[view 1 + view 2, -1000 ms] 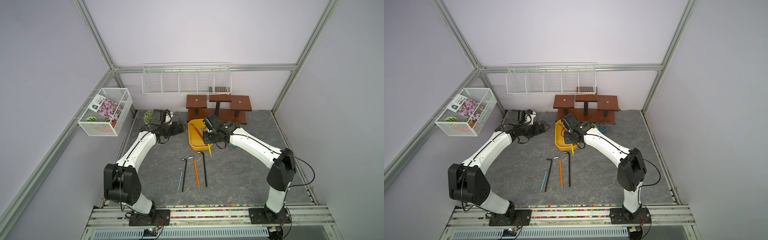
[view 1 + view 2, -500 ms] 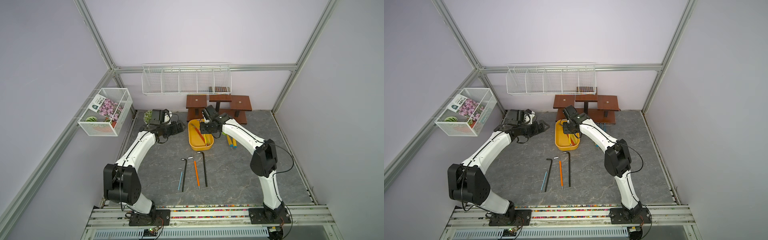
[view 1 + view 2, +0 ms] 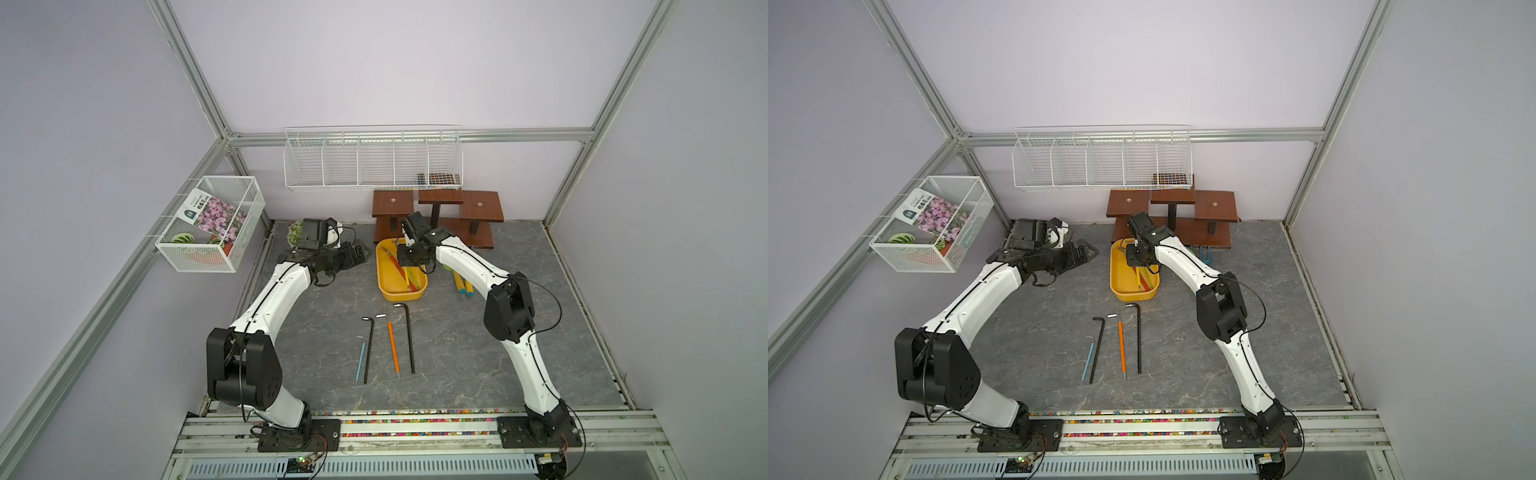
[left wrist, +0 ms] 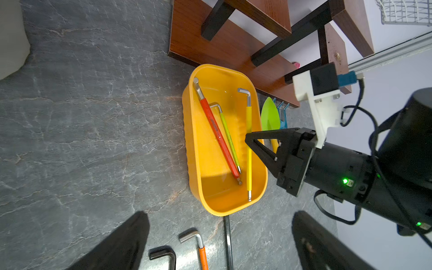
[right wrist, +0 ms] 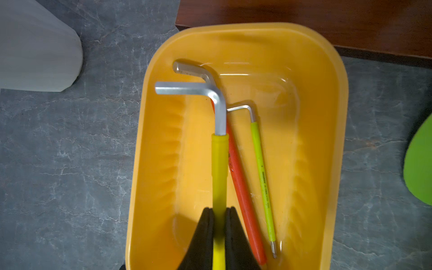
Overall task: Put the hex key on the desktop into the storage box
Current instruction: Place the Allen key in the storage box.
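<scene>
A: Your right end effector (image 5: 219,209)?
B: Clamped on the yellow-sleeved hex key (image 5: 219,163), inside the storage box (image 5: 327,117) by the back edge of the surface (image 3: 478,353).
A: Your left end effector (image 4: 219,214)?
B: Fingers wide apart, empty. Toward the front edge, four hex keys (image 3: 409,336) lie side by side.

The right pincer (image 5: 219,210) has matt black plastic fingers (image 5: 203,233), and between them runs the yellow key (image 5: 219,168), its sleeve smooth satin plastic and its bent end bare brushed metal. Just beside the pincer lie the red key (image 5: 243,194) and the green key (image 5: 264,177), plastic-sleeved too, with dull silver metal ends. Beneath the pincer the tub (image 5: 154,163) is glossy yellow plastic with faintly ribbed walls; around it the desktop (image 5: 70,152) is matt, stone-like grey, and ahead of the pincer the stand (image 5: 304,18) is smooth brown wood.
</scene>
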You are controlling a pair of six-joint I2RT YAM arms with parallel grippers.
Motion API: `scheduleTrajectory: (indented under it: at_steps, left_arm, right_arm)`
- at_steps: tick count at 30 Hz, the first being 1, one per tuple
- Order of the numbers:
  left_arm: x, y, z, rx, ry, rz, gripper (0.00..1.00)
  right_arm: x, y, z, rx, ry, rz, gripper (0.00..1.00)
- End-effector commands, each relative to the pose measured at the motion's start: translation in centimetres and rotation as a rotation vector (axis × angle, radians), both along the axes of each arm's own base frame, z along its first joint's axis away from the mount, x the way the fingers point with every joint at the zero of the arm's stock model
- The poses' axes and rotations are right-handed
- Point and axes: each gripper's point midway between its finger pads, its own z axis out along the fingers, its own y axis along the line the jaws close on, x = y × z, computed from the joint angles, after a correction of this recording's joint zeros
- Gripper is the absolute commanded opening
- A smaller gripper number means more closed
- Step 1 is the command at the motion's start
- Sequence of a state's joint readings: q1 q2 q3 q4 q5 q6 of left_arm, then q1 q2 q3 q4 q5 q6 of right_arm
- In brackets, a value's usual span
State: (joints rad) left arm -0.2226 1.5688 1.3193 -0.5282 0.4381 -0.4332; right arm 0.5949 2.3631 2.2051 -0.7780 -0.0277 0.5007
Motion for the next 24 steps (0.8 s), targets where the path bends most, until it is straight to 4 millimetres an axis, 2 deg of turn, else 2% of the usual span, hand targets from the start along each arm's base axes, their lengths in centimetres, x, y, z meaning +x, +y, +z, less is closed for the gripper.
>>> scheduleTrajectory:
  at_steps: [1, 5, 11, 16, 24]
  left_arm:
    - [0.0, 0.0, -0.1, -0.012, -0.002, -0.006, 1.0]
    - [0.0, -0.1, -0.2, -0.012, -0.006, -0.009, 1.0]
    - [-0.1, -0.1, 0.3, -0.016, -0.035, -0.017, 1.0]
    - [-0.4, 0.1, 1.1, -0.012, -0.082, -0.016, 1.0]
    - [-1.5, 0.7, 1.7, 0.005, -0.107, -0.004, 1.0]
  right_arm:
    - [0.5, 0.5, 1.1, 0.032, -0.028, 0.022, 0.22]
    - [0.0, 0.6, 2.0, 0.045, -0.025, 0.042, 0.38]
    - [-1.5, 0.2, 5.1, 0.067, -0.054, 0.064, 0.52]
    - [-4.2, -0.6, 7.1, 0.05, -0.096, 0.07, 0.57]
    - [-9.4, -0.6, 6.8, -0.012, -0.113, 0.105, 0.59]
